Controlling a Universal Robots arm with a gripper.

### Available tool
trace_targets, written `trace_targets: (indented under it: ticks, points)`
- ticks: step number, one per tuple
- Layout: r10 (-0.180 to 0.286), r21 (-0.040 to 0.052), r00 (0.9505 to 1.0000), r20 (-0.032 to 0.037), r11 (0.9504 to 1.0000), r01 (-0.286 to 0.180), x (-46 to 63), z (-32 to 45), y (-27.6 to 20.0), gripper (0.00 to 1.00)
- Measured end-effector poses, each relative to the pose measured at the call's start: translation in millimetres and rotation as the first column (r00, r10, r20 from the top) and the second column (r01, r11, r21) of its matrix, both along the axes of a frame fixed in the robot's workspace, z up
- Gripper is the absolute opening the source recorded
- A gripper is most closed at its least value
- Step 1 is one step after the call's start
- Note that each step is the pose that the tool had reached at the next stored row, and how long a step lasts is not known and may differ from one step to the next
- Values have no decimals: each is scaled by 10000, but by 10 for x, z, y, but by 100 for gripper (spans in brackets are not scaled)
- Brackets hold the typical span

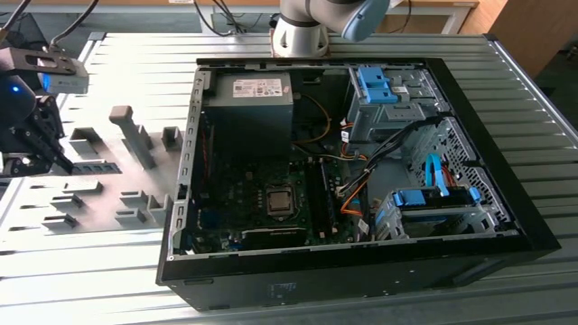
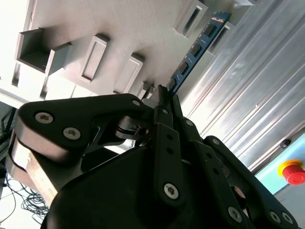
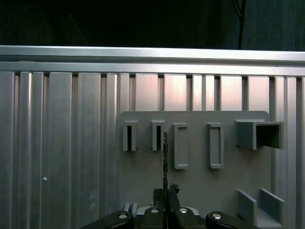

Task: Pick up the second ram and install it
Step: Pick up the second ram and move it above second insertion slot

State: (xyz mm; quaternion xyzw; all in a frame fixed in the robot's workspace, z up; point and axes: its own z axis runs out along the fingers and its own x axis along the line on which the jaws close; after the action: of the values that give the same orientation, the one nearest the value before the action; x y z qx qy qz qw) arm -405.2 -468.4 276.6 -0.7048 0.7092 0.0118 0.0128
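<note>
The fingers (image 2: 167, 129) are pinched shut on one end of the second ram (image 2: 193, 52), which juts out from them over the grey holder plate (image 1: 99, 196) at the exterior view's left. The grasp looks made, though I cannot tell whether the stick is lifted clear. Installing remains, as it is well apart from the open computer case (image 1: 361, 277) further right on the table (image 1: 91, 284).

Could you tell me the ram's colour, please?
The ram is blue with black chips; second wrist view.

High exterior; wrist cameras behind hand (image 3: 165, 191)
</note>
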Motion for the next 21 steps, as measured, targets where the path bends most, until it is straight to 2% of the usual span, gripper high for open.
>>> trace_targets:
  ticks: [21]
  points:
    - [0,0,10000,0,10000,0,0,179,0,14]
